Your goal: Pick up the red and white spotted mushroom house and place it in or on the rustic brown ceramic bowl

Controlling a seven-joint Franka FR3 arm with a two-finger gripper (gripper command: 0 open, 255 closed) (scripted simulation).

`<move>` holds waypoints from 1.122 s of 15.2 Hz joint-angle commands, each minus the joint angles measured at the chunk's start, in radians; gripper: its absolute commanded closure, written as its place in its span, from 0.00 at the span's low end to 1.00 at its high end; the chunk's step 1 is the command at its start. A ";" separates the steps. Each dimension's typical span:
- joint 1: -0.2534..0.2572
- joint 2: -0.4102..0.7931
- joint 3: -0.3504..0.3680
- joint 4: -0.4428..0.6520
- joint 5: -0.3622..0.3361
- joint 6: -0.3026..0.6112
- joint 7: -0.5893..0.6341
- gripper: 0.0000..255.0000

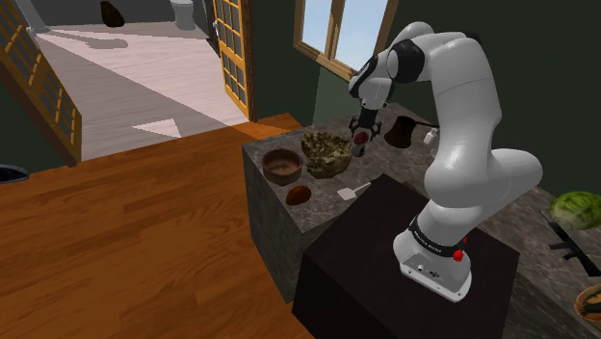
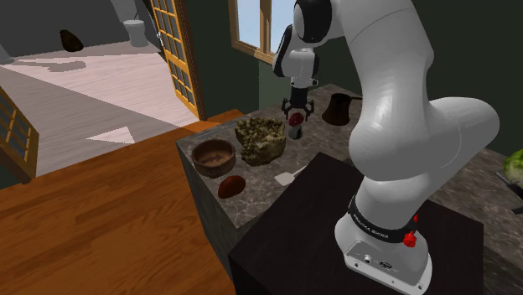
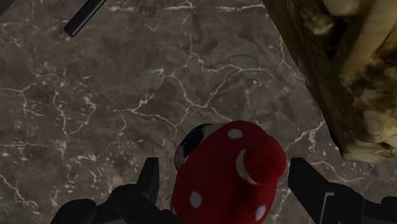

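Dark veined marble covers the desk [image 3: 95, 95]. The red and white mushroom house [image 3: 229, 172] lies between the spread fingers of the gripper [image 3: 226, 167], with a sliver of desk showing on each side and its base mostly hidden behind the spotted cap. Just beside it, a rough tan lump [image 3: 343, 70] is cut off. The brown bowl [image 1: 282, 166] stands well apart, near the desk's end edge.

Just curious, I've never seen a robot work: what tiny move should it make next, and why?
Probably close the fingers. The gripper straddles the red spotted mushroom house, and a gap shows beside one finger, so it seems not yet clasped.
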 commanded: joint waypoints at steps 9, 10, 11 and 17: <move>0.000 0.001 0.000 0.000 0.000 0.001 0.000 1.00; -0.001 0.001 0.000 0.001 0.000 0.001 0.000 1.00; -0.001 0.002 0.000 0.001 0.000 0.000 -0.001 1.00; 0.009 -0.052 -0.012 -0.017 -0.012 -0.034 0.007 1.00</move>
